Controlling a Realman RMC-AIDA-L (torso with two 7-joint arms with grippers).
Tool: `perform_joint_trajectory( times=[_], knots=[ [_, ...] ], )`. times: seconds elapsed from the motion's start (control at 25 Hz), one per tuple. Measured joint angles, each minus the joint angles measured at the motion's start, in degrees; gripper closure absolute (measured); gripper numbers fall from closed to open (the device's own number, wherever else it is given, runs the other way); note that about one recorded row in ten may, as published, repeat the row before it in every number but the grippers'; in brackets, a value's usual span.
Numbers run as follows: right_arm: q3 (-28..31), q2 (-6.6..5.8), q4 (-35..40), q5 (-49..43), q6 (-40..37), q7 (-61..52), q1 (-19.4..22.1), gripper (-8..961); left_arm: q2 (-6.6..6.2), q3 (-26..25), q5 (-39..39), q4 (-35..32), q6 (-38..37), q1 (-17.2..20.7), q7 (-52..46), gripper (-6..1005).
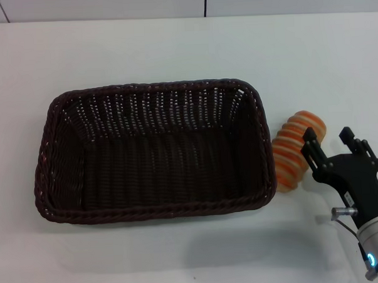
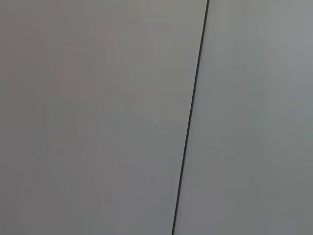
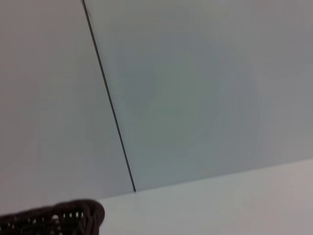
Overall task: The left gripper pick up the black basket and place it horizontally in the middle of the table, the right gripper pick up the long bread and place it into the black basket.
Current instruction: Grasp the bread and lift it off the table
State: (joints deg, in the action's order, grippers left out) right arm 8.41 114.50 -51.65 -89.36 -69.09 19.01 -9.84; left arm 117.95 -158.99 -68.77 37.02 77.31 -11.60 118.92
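Note:
The black basket [image 1: 153,149] lies lengthwise across the middle of the white table [image 1: 172,48], and nothing shows inside it. A corner of its braided rim [image 3: 73,215] appears in the right wrist view. The long bread [image 1: 296,148], tan with orange ridges, rests on the table just off the basket's right end. My right gripper [image 1: 328,142] is open beside the bread's right side, its left fingertip [image 1: 310,138] at the loaf's edge, nothing held. The left gripper is out of view.
A grey panelled wall with dark seams [image 1: 205,3] runs behind the table's far edge. Bare white tabletop lies in front of the basket and to its left. The left wrist view holds only wall panels [image 2: 98,117].

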Motion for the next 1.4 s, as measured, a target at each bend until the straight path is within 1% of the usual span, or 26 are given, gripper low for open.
perform_joint_trajectory(
  times=[0.24, 0.4, 0.68, 0.8, 0.96, 1.16, 1.4],
  knots=[
    [1.18, -0.37, 0.32, 0.12, 4.94, -0.08, -1.2, 259, 0.0, 0.09, -0.04, -0.08, 0.81, -0.01, -0.1, 185],
    [1.22, -0.45, 0.41, -0.11, 5.46, -0.11, -1.63, 259, 0.0, 0.09, -0.05, -0.12, 1.25, -0.04, -0.44, 185],
    [0.96, -0.49, 1.09, -0.38, 6.63, -0.16, -3.56, 258, 0.06, 0.08, -0.01, -0.28, 2.25, 0.0, -0.88, 185],
    [1.16, -0.19, 2.39, -0.38, 7.57, -1.02, -3.95, 258, 0.07, 0.08, 0.06, -0.24, 2.71, 0.03, -1.44, 185],
    [0.82, 0.53, 4.47, -0.38, 8.89, -3.62, -4.71, 259, 0.06, 0.08, 0.12, -0.31, 3.01, 0.01, -1.55, 185],
    [1.03, 0.58, 4.74, -0.38, 10.29, -3.83, -4.94, 259, 0.07, 0.1, 0.16, -0.44, 3.3, 0.0, -1.58, 185],
    [1.32, 0.51, 4.82, -0.38, 11.33, -3.86, -5.11, 302, 0.17, 0.16, 0.28, -0.44, 3.71, -0.01, -2.24, 185]
  ],
)
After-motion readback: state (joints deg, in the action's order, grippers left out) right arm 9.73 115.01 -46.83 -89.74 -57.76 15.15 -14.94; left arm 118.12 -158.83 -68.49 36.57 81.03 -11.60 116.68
